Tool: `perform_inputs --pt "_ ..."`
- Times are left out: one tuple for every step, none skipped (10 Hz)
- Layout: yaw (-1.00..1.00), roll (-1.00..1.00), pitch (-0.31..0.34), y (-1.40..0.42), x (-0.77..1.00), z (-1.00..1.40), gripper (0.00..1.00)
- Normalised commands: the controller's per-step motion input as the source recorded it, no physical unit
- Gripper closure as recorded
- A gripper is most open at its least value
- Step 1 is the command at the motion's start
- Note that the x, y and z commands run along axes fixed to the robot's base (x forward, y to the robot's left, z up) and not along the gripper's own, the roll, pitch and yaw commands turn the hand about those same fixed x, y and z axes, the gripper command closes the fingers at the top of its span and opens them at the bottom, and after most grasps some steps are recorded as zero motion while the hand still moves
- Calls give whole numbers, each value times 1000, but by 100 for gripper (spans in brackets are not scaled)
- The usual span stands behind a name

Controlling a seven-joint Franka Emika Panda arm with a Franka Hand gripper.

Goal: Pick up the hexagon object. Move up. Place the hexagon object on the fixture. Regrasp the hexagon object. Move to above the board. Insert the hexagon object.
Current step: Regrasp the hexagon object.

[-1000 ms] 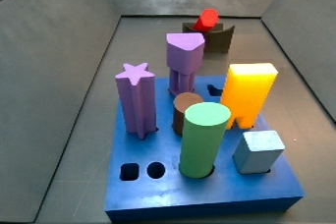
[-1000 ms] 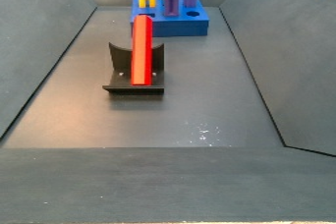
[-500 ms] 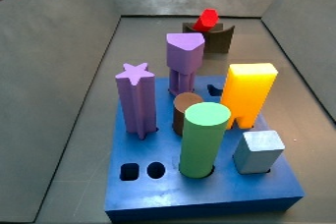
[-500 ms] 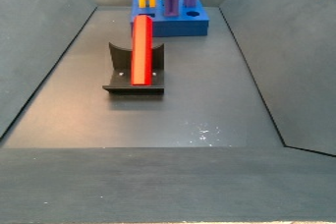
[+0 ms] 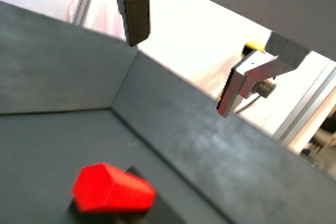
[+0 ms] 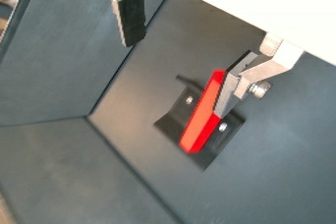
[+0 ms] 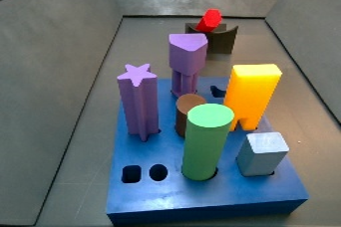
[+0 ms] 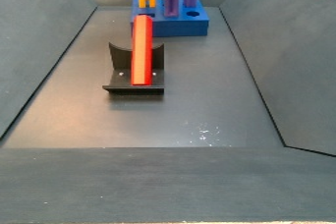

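Hexagon object leaning on fixture; end effector above, open, empty.

Neither side view shows the two-finger gripper; only the wrist views catch it, its silver plate fingers spread with nothing between, their upper parts cut off by the picture's edge. In a wrist view the bright red hexagonal bar shows mostly its end face, the length foreshortened and the dark notched fixture beneath it barely visible. In a side view the large flat blue board sits far back, its tall pegs cropped by the picture's edge. In a side view the purple column hides part of the dark fixture
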Motion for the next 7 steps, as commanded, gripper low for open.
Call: perform_inputs --pt "157 810 204 -51 145 -9 0" --pt "196 506 171 -56 184 -13 0" --pt "210 385 157 -58 201 -13 0" --pt "221 258 126 -45 219 -3 0" --pt "226 188 80 -44 217 -4 0" --pt "219 173 51 -51 208 -9 0" --pt "209 167 37 -54 202 -8 0"
